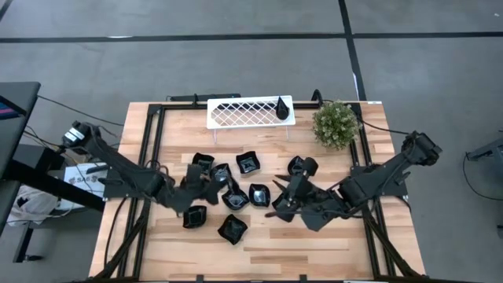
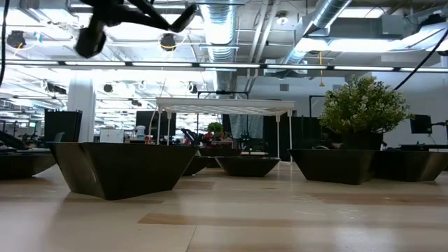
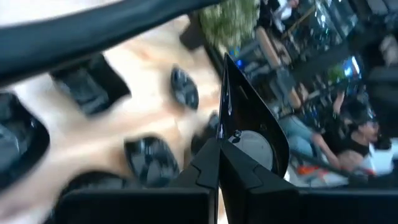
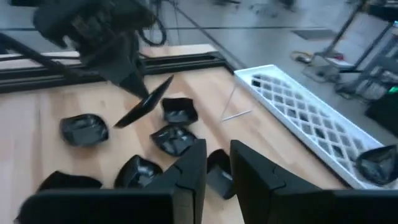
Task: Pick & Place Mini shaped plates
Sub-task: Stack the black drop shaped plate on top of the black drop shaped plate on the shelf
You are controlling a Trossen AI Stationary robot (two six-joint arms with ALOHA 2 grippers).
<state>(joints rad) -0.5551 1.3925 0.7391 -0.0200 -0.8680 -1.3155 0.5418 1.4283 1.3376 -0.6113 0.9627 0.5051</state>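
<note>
Glossy black squarish dish [image 2: 122, 166] with slanted angular walls sat nearest the low camera on the pale wood desk [image 2: 224, 217], more dark dishes lined up behind it. Left gripper [image 3: 219, 163] had its jaws pinched on a thin glossy black plate [image 3: 245, 118], held up on edge, clear of the desk. Same plate [image 4: 144, 101] showed from the right wrist as a tilted sliver hanging under the left arm. Below and ahead of those jaws lay a loose cluster of mini shaped plates [image 1: 236, 189], wavy-rimmed squares and teardrops, some touching, some apart.

Right gripper [image 4: 216, 163] hovered over the cluster's right side, jaws narrowly apart; a dark dish [image 4: 217, 173] sat on the desk well below them, grip empty. White lattice tray [image 1: 250, 112] stood beyond both jaws at the far desk edge, one teardrop plate [image 1: 281, 108] on its end, the rest of the mesh bare. Green bushy plant [image 1: 336, 123] stood beside the tray.

Bare wood lay open toward the near edge. Black frame rails ran along the desk sides. Grey floor [image 1: 236, 63] all around; open-ceiling room with ducts behind.
</note>
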